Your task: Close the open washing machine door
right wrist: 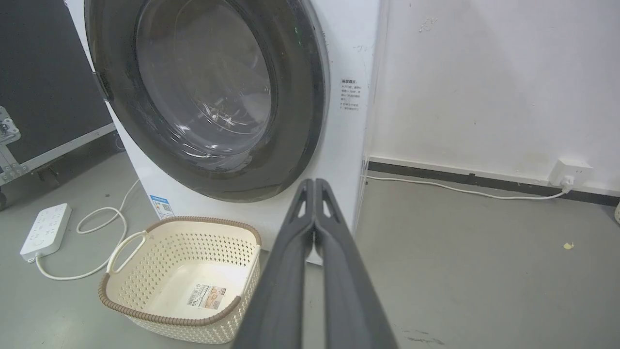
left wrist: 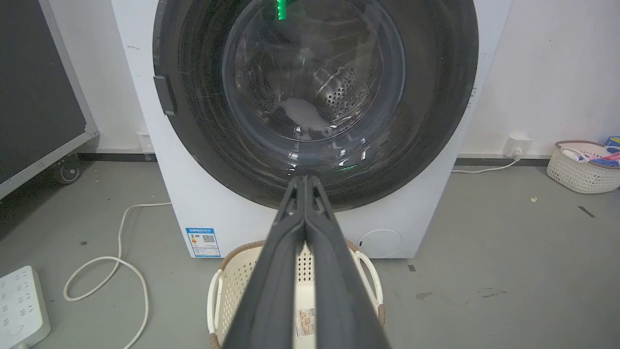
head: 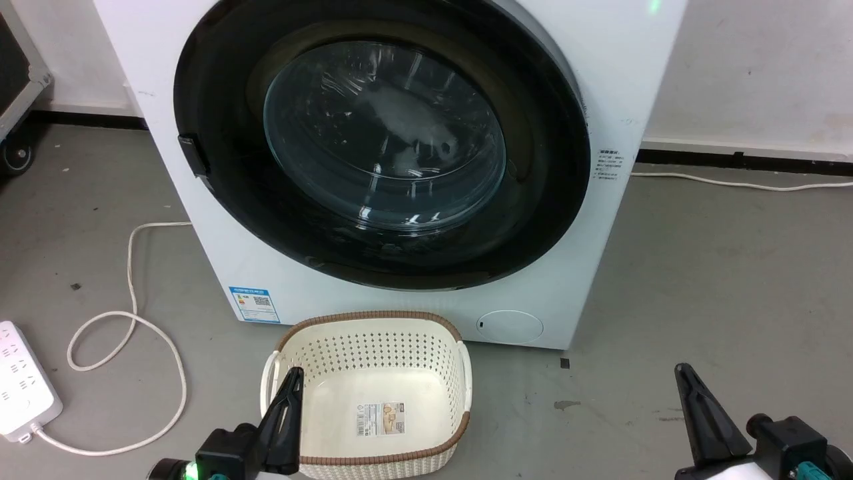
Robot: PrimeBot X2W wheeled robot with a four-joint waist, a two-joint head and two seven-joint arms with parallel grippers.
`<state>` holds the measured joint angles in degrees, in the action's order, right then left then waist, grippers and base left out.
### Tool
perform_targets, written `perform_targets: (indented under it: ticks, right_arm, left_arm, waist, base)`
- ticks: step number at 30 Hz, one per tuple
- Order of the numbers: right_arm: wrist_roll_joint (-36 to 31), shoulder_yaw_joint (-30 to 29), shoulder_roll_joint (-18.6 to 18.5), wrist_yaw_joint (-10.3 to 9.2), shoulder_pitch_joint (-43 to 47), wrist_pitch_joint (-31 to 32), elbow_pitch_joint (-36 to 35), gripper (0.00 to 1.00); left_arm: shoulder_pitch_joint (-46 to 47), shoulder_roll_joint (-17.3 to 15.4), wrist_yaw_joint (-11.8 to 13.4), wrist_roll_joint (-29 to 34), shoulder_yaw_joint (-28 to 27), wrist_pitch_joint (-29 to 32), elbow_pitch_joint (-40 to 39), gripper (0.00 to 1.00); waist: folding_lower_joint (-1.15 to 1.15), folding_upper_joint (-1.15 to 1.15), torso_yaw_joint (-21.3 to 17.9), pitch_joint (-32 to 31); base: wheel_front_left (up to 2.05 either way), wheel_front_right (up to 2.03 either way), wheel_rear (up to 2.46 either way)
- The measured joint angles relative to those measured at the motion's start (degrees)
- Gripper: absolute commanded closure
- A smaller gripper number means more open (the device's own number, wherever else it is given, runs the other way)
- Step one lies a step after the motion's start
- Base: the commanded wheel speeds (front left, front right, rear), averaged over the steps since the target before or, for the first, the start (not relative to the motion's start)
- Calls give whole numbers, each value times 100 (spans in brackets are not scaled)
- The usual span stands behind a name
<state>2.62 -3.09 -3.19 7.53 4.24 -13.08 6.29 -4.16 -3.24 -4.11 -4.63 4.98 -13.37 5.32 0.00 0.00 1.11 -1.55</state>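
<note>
Washing machine [head: 200,253]: one counted, white, standing on the grey floor against the wall; its top is cut off.
Washing machine door [head: 383,137]: one counted, lying flat against the machine's front; whether it is latched cannot be told.
Left gripper [head: 293,375]: fingers pressed together, nothing held, seen over the near basket.
Right gripper [head: 681,372]: fingers pressed together, nothing held, over bare floor.
Baskets: two counted; a cream basket [head: 373,317] just before the machine, a second basket [left wrist: 581,174] by the wall, cut off, contents not made out.
Power strip [head: 20,390]: one counted, partly cut off.
Behind the glass: a pale shape is noted, blurred by reflections.
</note>
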Motion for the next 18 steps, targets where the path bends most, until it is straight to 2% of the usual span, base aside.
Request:
perform_targets:
  ticks: [18]
  right_arm:
    - [-37, 48, 0, 0, -14, 198, -96, 100]
  left_arm:
    - [41, 11, 66, 79, -62, 187, -73, 100]
  waist:
    - [0, 0, -17, 25]
  base:
    - [0, 0, 0]
